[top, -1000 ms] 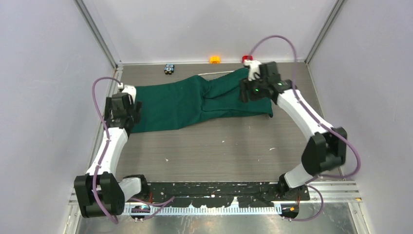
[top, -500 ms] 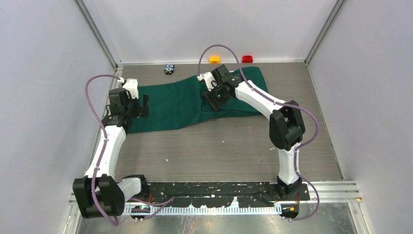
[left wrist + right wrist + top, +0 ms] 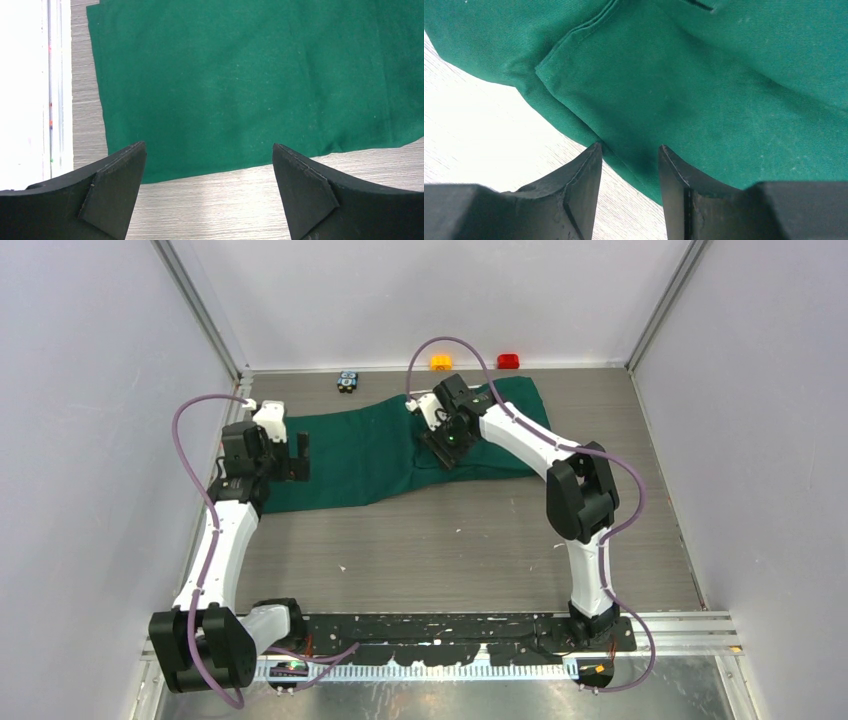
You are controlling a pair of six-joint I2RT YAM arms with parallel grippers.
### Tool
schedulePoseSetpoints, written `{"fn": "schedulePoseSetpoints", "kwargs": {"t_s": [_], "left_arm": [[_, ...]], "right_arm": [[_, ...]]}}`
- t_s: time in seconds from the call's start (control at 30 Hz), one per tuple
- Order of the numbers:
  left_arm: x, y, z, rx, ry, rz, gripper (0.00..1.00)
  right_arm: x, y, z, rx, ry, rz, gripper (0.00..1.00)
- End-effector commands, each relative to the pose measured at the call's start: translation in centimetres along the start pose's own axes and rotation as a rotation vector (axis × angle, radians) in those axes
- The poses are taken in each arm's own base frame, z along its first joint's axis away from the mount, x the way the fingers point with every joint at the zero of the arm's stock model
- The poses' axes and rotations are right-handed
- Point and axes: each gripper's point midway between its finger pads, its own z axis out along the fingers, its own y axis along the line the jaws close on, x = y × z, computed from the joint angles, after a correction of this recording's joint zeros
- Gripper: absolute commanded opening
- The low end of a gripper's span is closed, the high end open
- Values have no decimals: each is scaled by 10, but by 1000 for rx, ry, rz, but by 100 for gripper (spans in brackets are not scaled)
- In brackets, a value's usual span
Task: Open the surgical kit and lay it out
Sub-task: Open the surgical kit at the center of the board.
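The left hand (image 3: 297,455) hangs above the left end of the dark green cloth wrap (image 3: 370,450), its two fingers spread wide and clasping nothing; its wrist view shows the left hand (image 3: 207,150) over the wrap's (image 3: 250,75) near-left corner, which lies flat on the grey tabletop (image 3: 450,550). The wrap runs as a long strip across the far half of the tabletop, with a thicker folded bundle at its right end. Beyond it by the back wall sits a small black-blue block (image 3: 347,381). The right hand (image 3: 438,448) is down at the bundle's near-left edge: the right hand (image 3: 629,152) has its fingers a narrow gap apart astride a hemmed fold of the wrap (image 3: 704,100), and I cannot tell whether they pinch it. Farther right along the wall stand an orange block (image 3: 440,362) and a red block (image 3: 508,361).
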Motion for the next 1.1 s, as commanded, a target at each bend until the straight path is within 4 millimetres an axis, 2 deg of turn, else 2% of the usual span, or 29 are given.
{"fn": "schedulePoseSetpoints", "kwargs": {"t_s": [0.0, 0.27, 0.43, 0.53, 0.8, 0.93, 1.03, 1.07], "left_arm": [[-10, -3, -2, 19, -45, -14, 100], [-8, -3, -2, 16, -44, -11, 100], [-7, -3, -2, 15, -45, -9, 100], [-7, -3, 0, 17, -43, -9, 100], [-7, -3, 1, 18, -41, -7, 100], [-7, -4, 3, 27, -39, -4, 100], [-10, -6, 6, 41, -37, 1, 100], [-12, -6, 8, 44, -37, 3, 100]], "right_arm": [[-17, -9, -5, 37, -40, -22, 48], [-17, -12, -4, 25, -42, -14, 35], [-18, -7, -13, -53, -67, 17, 35], [-20, -11, -16, -58, -79, 41, 35], [-13, -16, -3, -42, -40, 40, 32], [-16, -22, -6, -12, -46, 45, 17], [-23, -36, -24, 43, -81, 69, 2], [-25, -42, -35, 60, -103, 91, 1]]}}
